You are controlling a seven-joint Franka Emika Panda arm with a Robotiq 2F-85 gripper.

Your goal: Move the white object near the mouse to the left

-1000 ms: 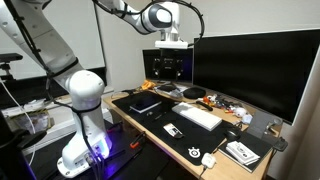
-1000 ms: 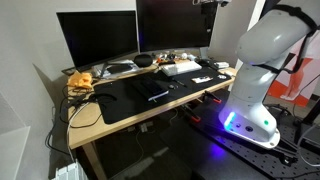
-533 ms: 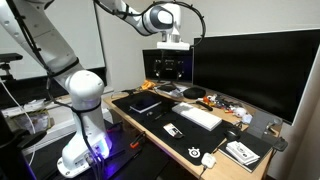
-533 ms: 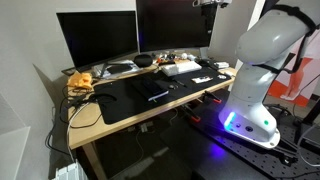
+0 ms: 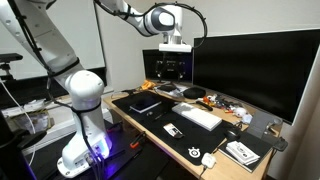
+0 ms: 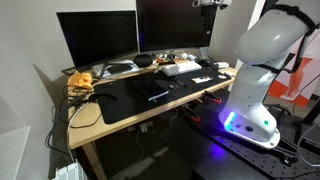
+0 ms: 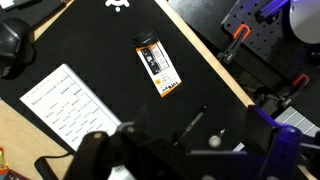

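We see nothing shifted since a second ago: the black two-finger gripper (image 5: 175, 44) still hangs high over the desk, fingers spread wide and empty, which we take as a survey pose before descending. The small flat white rectangular piece (image 7: 160, 70) lies on the black desk mat (image 7: 100, 45), beside the long white keyboard (image 7: 65, 105) and near the small rounded black mouse (image 5: 208, 159). The wide black monitor (image 5: 250, 65) stands well behind; the keyboard is the nearest obstacle.

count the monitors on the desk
2. One monitor stands at the back of the desk; the other monitor stands right beside it, nearer the robot's base. No others seem hidden.
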